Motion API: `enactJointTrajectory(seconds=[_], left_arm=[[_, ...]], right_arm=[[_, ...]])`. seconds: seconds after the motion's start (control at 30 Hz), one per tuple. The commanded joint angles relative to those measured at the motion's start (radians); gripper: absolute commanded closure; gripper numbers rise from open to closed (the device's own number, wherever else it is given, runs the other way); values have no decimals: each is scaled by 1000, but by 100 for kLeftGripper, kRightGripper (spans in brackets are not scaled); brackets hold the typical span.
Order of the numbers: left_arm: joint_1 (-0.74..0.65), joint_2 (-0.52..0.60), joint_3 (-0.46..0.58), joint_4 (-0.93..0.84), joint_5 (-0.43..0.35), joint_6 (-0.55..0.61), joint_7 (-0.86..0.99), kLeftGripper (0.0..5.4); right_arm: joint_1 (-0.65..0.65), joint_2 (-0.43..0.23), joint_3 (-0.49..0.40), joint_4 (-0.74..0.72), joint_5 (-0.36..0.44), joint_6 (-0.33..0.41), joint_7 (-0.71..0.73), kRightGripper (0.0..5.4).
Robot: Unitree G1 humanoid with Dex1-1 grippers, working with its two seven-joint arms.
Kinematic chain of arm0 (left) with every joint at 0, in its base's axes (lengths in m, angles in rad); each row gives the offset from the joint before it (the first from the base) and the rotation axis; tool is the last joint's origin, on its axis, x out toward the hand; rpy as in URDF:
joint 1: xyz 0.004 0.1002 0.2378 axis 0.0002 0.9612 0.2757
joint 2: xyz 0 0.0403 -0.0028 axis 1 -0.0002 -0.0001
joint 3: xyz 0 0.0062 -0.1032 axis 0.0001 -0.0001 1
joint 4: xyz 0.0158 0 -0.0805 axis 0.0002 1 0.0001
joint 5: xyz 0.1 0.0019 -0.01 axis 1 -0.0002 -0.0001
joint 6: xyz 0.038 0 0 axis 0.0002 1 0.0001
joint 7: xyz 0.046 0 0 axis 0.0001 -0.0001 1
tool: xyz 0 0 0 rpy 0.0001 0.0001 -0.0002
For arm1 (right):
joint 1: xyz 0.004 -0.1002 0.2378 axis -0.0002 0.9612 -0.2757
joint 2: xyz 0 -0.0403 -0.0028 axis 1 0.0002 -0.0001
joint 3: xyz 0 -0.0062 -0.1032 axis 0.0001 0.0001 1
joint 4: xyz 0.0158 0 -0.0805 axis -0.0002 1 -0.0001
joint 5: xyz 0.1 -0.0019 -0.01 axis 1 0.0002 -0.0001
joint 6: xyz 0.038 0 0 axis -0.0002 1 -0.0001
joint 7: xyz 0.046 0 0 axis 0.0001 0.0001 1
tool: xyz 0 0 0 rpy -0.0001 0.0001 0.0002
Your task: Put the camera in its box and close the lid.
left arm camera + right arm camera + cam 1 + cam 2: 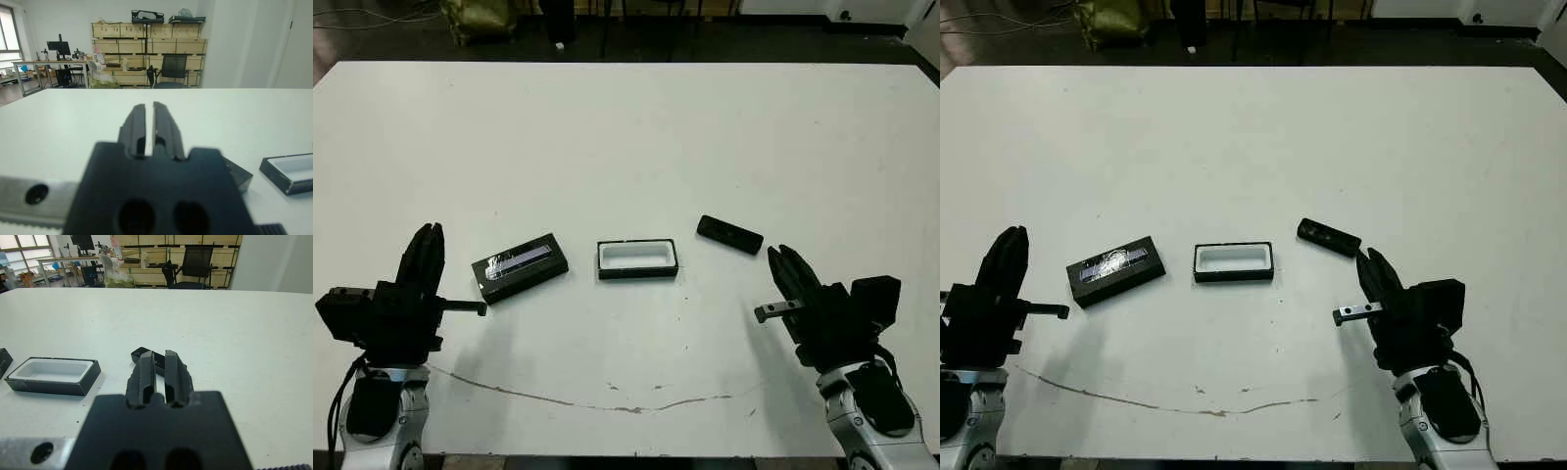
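The box [637, 258], a black tray with white lining, lies open at the table's middle. To its right rests the camera [729, 234], a slim black bar, at a slant. Left of the box sits the lid [520, 266], a black slab with a silvery stripe. My right gripper [783, 262] hovers just right of and nearer than the camera, fingers shut and holding nothing; in the right wrist view the camera [140, 353] peeks out beyond the fingers [146, 372]. At the near left, my left gripper [431, 238] is shut and empty, left of the lid.
A thin dark crack line [607, 403] runs across the table near its front edge. Beyond the far edge there is dark floor with a yellowish bundle [480, 18]. The wrist views show shelves of crates and an office chair [172, 71] far off.
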Motion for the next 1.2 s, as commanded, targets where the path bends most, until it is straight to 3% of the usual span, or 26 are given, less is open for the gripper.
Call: enactJointTrajectory(seconds=[0.03,0.2,0.43,0.73,0.97,1.07,1.2], left_arm=[[23,0,-2,4,2,6,1,538],[15,5,-2,3,2,23,3,538],[13,2,4,12,-2,17,3,538],[23,5,4,15,-6,1,-8,538],[24,6,4,10,-7,10,-6,538],[25,4,2,5,-4,16,-1,538],[24,6,2,2,-5,27,1,538]], right_arm=[[21,8,2,2,5,28,-7,540],[8,1,12,-1,-22,48,-17,540],[-8,-12,-8,46,11,-18,45,540],[-44,-57,-44,-31,-8,82,26,540],[-74,-75,-66,-8,4,54,58,540],[-110,-102,-74,48,-5,-19,108,540],[-178,-179,-82,66,-32,17,143,540]])
